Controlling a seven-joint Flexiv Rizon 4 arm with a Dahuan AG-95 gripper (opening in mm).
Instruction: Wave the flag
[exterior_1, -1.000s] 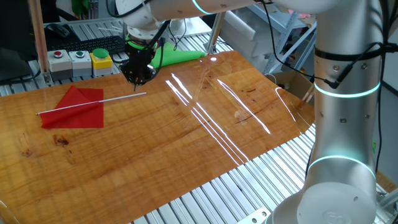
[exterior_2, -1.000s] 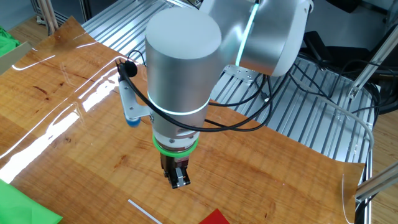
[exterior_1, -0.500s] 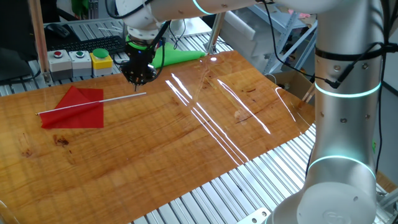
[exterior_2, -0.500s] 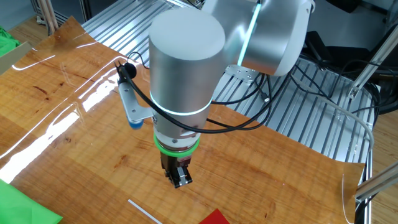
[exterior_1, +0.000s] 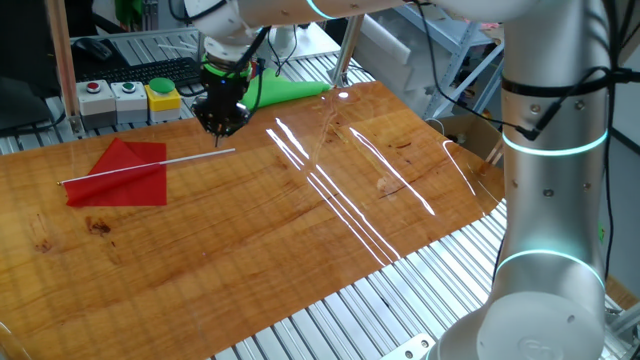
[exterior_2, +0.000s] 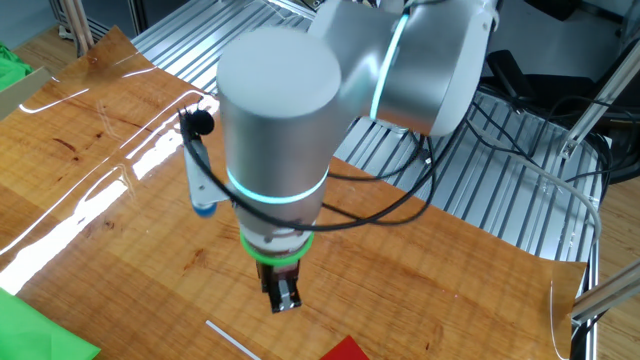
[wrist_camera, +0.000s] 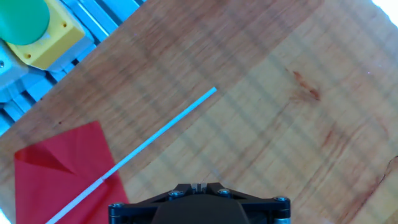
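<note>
Flag (exterior_1: 118, 172) lies flat on the table (exterior_1: 300, 230), far-left part in the first fixed view — red cloth spread, thin white stick running out rightward past the cloth, free end bare on the wood. Gripper (exterior_1: 221, 118) hangs above that free end, not touching it. In the hand view the stick (wrist_camera: 158, 134) crosses diagonally ahead of the gripper body; fingertips are not visible there, and in the other fixed view the gripper (exterior_2: 283, 293) looks narrow — the jaws are closed.

Judgement: you're in the approach, before the grasp.

- Part the jaws before descending.
- Turn the wrist so the jaws straddle the stick crosswise, not along it.
- Aim for the bare stick clear of the cloth — a thin rod flat on wood likely rolls or slips if caught off-centre.
- Come down slowly; the table is right under it.

Green cloth (exterior_1: 285, 90) and the button box (exterior_1: 130, 100) sit behind, apart from the flag.
</note>
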